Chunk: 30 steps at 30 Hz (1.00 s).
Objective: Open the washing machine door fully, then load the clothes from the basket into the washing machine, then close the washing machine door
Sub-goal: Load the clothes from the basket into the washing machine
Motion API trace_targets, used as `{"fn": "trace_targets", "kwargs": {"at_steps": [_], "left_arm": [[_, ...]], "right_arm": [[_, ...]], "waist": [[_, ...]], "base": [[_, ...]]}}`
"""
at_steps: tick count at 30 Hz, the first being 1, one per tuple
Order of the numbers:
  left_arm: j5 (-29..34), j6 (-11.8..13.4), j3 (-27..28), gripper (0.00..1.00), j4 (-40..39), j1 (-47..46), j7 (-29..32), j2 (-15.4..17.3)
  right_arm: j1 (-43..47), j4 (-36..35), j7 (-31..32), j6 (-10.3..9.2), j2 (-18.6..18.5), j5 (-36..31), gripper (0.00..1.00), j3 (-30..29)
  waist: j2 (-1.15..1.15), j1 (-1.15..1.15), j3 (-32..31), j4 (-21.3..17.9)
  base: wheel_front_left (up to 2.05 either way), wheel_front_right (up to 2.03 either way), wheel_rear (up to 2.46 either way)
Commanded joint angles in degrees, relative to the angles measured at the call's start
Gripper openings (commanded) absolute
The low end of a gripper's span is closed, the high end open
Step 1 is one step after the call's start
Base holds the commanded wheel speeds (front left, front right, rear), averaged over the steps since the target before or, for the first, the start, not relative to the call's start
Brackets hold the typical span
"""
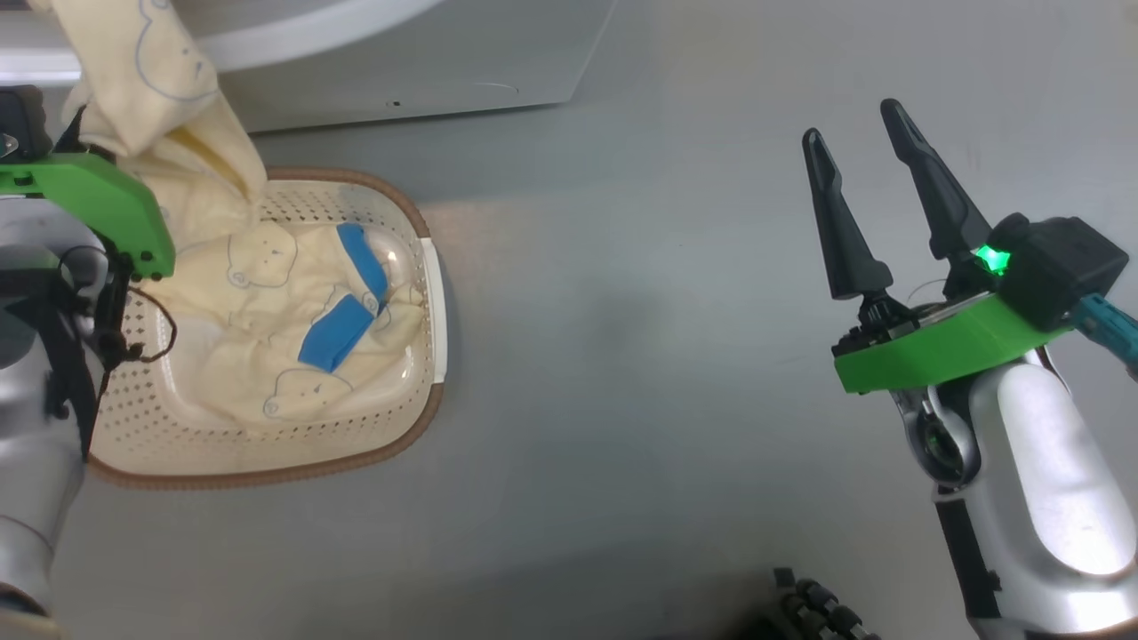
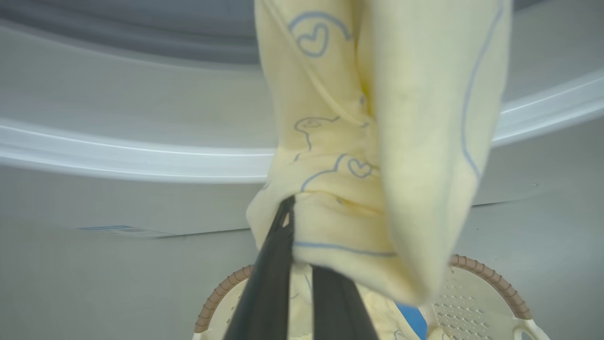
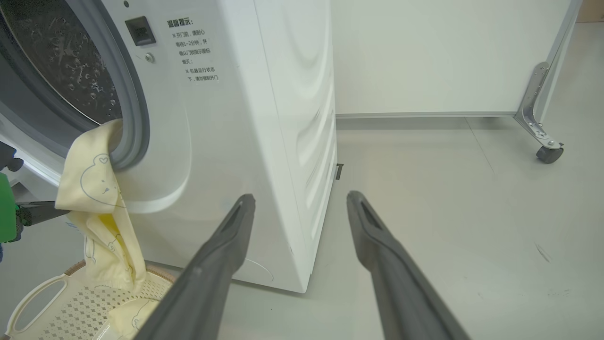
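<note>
Head view: the clothes point(image 1: 258, 311) lie partly in the basket point(image 1: 404, 391) at lower left, and one length rises to the upper left corner past my left arm's green mount point(image 1: 98, 200). The washer point(image 1: 400, 62) runs along the top edge. My right gripper point(image 1: 850, 120) is at the right over bare floor, fingers spread and holding nothing.

Left wrist view: my left gripper point(image 2: 302, 264) is pinched on a bunched fold of the clothes, which hang down the centre, with the basket rim below.

Right wrist view: the washer takes the left half. The clothes drape from the lip of the drum point(image 3: 61, 61) down into the basket at lower left. My two fingers point(image 3: 222, 255) stand apart.
</note>
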Motion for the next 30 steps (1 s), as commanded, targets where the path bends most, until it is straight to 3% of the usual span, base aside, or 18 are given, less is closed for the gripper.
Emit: {"fn": "trace_targets", "kwargs": {"at_steps": [1,13,23,30], "left_arm": [[0.28,0.05,0.55,0.0,-2.42,-0.99,-0.26,3.54],[-1.89,0.23,-0.83,0.0,-16.14,-2.09,6.01,8.81],[-3.25,4.47,1.67,0.0,-32.67,-4.11,15.76,16.22],[-4.85,6.25,4.68,0.0,-36.46,-7.83,18.72,19.42]], "right_arm": [[2.0,-1.76,-0.27,-0.16,-0.29,-0.32,1.0,0.23],[3.57,-2.29,0.06,-0.16,-0.29,0.39,1.0,-0.98],[3.53,-2.25,-0.18,-0.16,-0.29,1.77,1.0,0.84],[2.49,-1.74,-0.44,-0.16,-0.29,3.27,1.0,2.96]], "waist": [[0.0,0.0,-0.87,0.86],[0.0,0.0,-3.26,2.65],[0.0,0.0,-2.7,0.03],[0.0,0.0,-0.21,-3.27]], "base": [[0.0,0.0,0.0],[0.0,0.0,0.0],[0.0,0.0,0.0],[0.0,0.0,0.0]]}}
